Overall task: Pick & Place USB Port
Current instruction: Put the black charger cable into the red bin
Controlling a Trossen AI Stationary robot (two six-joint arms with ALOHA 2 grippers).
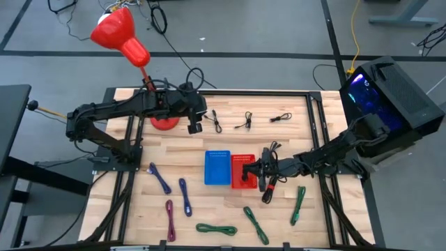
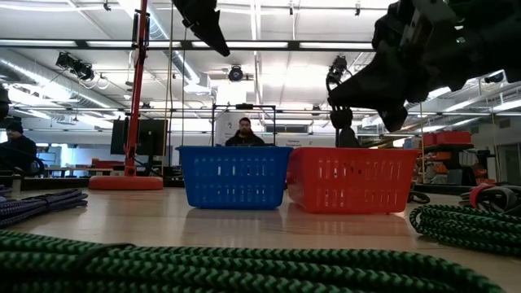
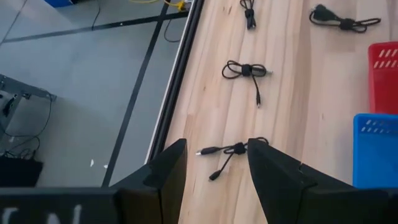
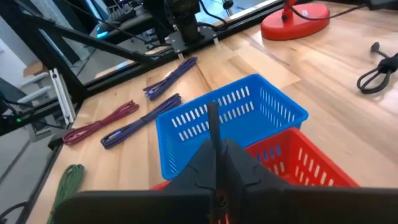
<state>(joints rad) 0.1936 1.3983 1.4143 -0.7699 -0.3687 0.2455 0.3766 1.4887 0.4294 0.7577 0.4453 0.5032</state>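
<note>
Overhead, right gripper (image 1: 259,169) pinches a thin black cable above the slotted red basket (image 1: 240,162).

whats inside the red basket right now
The right pincer, shut on a black cable, hangs over the red basket. The arm hides much of its floor from above, and its walls block the low view, so contents are unclear.

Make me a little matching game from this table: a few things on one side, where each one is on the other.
Things:
1. left claw
2. right claw
3. blue basket
4. green cables

Places:
A. beside the red basket
B. over the red basket, shut on a thin black cable
C. near edge of the table
D. open above a small black cable

Pairs: 1-D, 2-B, 3-A, 4-C
</note>
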